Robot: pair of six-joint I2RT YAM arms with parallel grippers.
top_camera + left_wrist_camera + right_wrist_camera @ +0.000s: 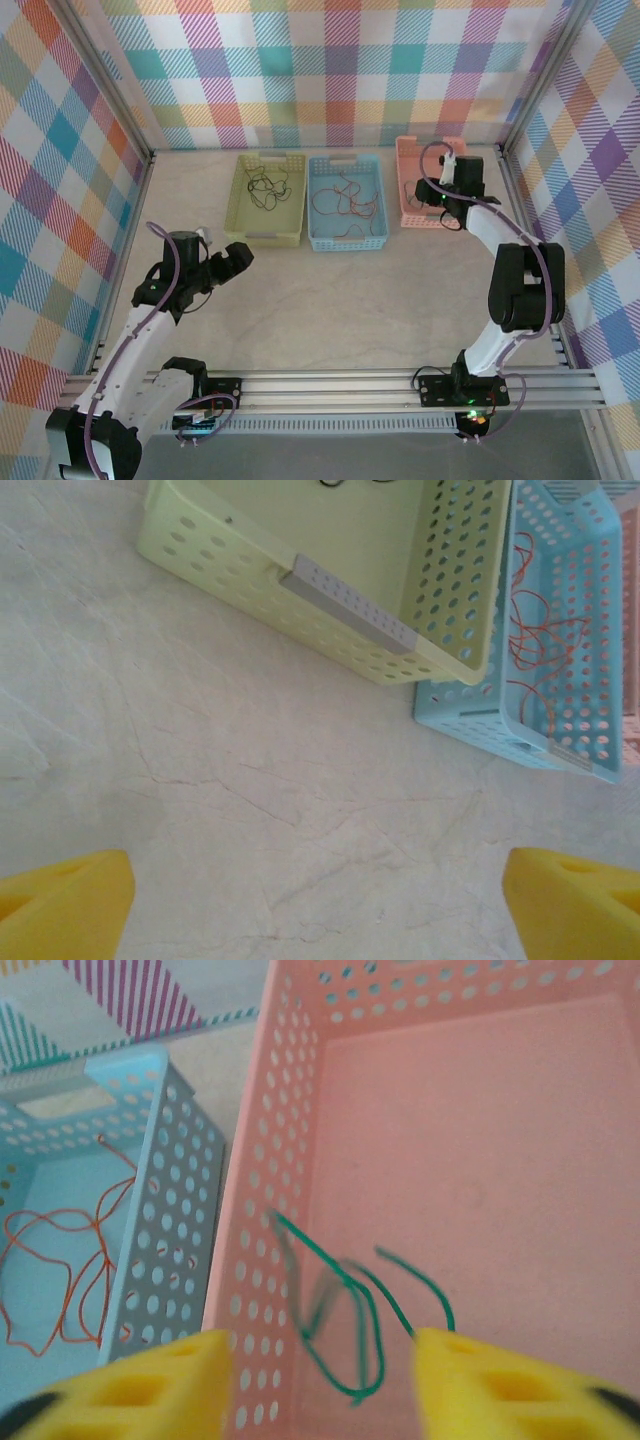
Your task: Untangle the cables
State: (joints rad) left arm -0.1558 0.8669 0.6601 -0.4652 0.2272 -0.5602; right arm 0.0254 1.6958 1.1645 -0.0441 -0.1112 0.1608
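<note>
A thin green cable [362,1305] hangs in loose loops inside the pink basket [470,1130], blurred, one end touching my right finger [480,1380]. My right gripper [320,1365] [447,166] hovers over that basket, jaws wide apart and open. Orange-red cables [346,198] [62,1260] [535,630] lie in the blue basket [347,243]. Dark thin cables [266,185] lie in the yellow-green basket [264,238]. My left gripper [238,258] [320,900] is open above bare table, just short of the yellow-green basket's near wall [340,610], holding nothing.
The three baskets stand side by side at the back of the table, the pink one [405,190] on the right. Checked fabric walls close in the sides and back. A metal rail [330,385] runs along the near edge.
</note>
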